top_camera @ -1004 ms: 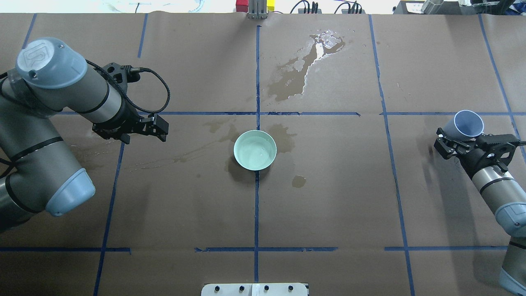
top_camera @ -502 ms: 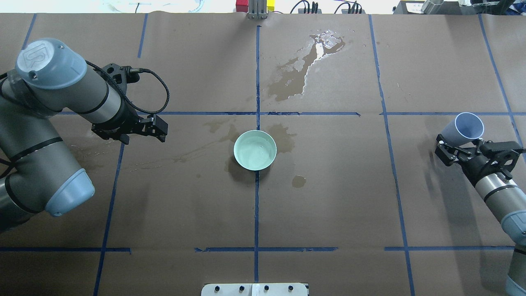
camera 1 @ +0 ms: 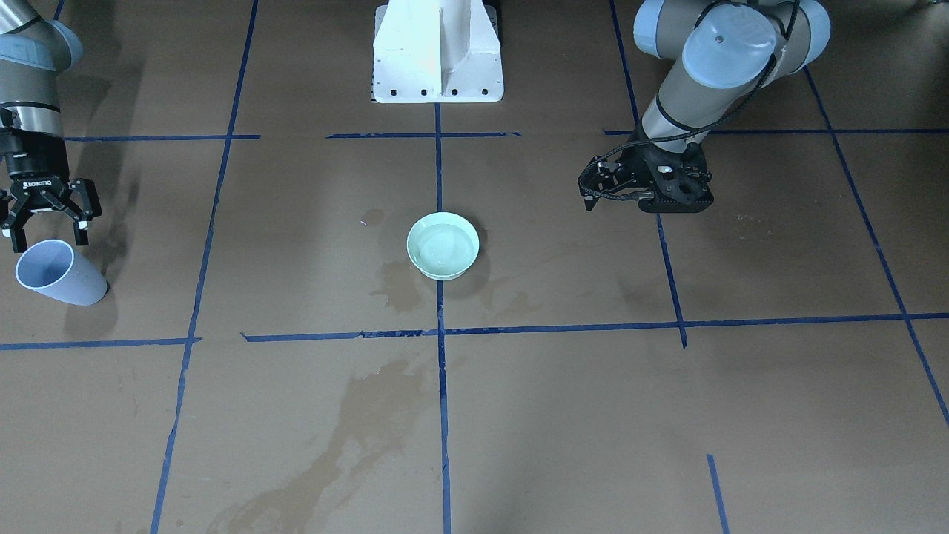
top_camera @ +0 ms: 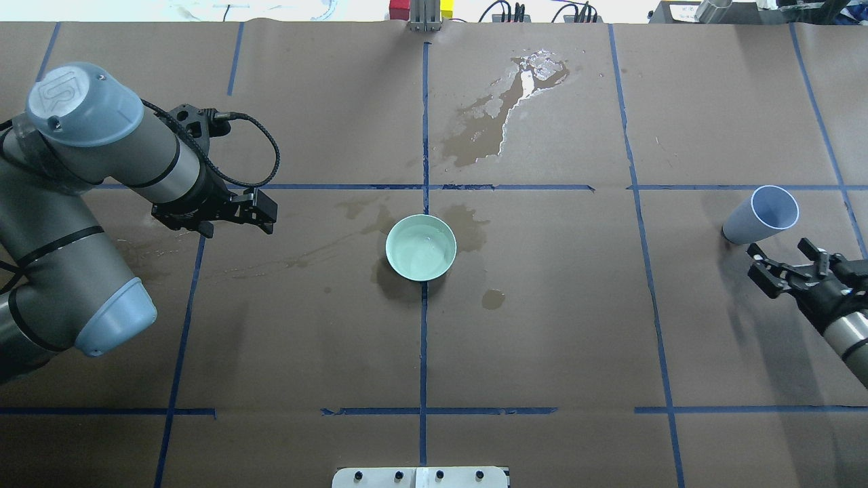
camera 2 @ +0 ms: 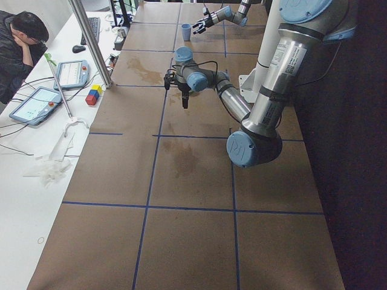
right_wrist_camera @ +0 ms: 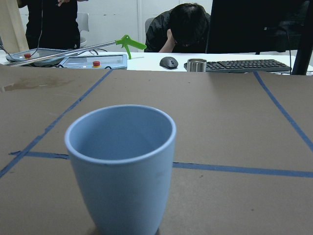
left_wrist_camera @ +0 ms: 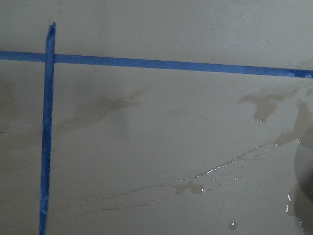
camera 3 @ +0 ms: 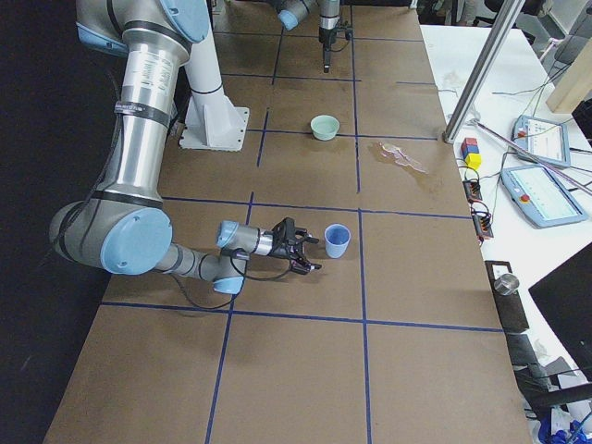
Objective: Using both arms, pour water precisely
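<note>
Grey tubing with pale-blue joint caps forms the left arm (top_camera: 74, 203), which reaches in over the brown tabletop (top_camera: 542, 339). Its black pincer (top_camera: 263, 211) hangs left of centre, and its fingers look wide apart, though the angle is poor. A pale-green bowl (top_camera: 420, 247) holding water sits in the middle among wet patches (top_camera: 505, 108). Further right a light-blue cup (top_camera: 758, 217) stands upright. Just beside it, not touching, the right pincer (top_camera: 780, 261) is spread wide on the matching right arm (top_camera: 844, 325).
</note>
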`<state>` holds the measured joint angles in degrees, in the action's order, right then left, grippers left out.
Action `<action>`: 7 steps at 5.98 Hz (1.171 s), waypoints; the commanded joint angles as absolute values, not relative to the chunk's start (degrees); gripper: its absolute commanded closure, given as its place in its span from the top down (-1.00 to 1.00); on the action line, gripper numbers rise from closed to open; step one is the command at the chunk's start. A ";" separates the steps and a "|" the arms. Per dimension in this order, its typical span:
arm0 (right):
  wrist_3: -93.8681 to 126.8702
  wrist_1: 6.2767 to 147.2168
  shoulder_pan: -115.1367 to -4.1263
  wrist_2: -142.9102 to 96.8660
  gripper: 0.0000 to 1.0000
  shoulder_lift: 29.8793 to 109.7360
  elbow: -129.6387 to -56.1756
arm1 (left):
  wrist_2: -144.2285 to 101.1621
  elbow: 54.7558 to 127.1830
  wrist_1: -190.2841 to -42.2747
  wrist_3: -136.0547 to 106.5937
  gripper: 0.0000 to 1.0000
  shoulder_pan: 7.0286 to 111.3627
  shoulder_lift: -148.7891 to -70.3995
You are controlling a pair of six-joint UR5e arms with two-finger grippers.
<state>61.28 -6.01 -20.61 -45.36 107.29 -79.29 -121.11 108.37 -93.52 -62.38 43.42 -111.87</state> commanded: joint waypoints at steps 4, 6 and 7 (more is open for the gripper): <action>55.66 -12.21 -20.21 -49.30 0.99 113.99 -79.89 | -120.94 108.63 -93.43 -63.81 1.00 43.42 -112.15; 54.23 -12.30 -24.40 -55.60 0.99 114.52 -80.33 | -120.15 108.54 -93.43 -63.81 1.00 43.42 -112.06; 50.66 -12.30 -31.39 -63.03 0.99 114.52 -80.33 | -120.15 108.54 -93.43 -63.81 1.00 43.42 -112.15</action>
